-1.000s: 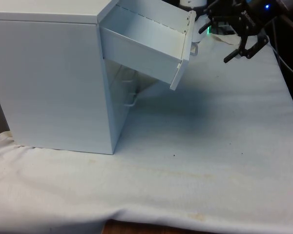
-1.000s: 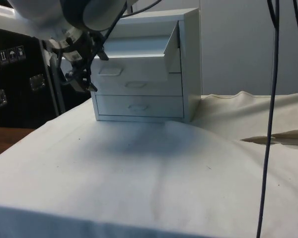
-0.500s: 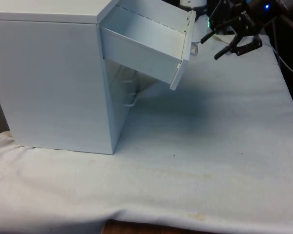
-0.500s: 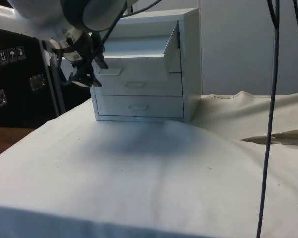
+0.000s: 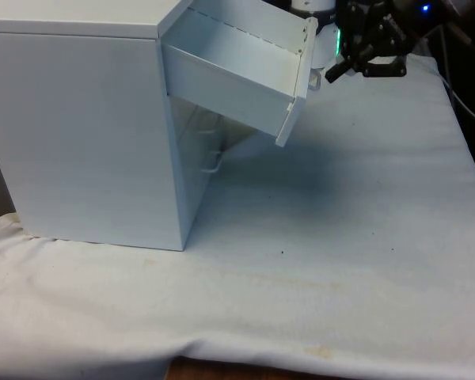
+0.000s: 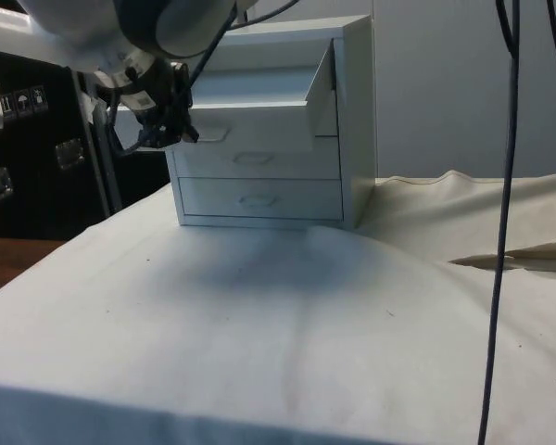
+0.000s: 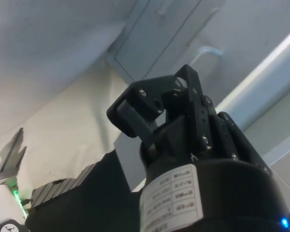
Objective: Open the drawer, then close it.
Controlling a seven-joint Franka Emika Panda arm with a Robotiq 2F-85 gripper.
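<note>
Top drawer of a white chest of drawers, pulled well out of the body. The drawer is white, with plain flat walls and an empty interior; its front panel hangs tilted, lower edge toward the worktop, and carries a small white handle. In the side view the same drawer projects above two shut drawers, each with a shallow handle. The chest stands at the front view's left on the white cloth, its blank side wall turned to that camera, so the two lower fronts are seen there only at a steep angle, in shadow under the open drawer.

The black claw hangs just beside the drawer's handle, at the front view's right of the front panel; whether it touches the handle cannot be told. In the side view the claw overlaps the near corner of the drawer front, and the arm is cut off by the frame. In the wrist view one finger stands before a drawer front with a handle; the claw is closed.
</note>
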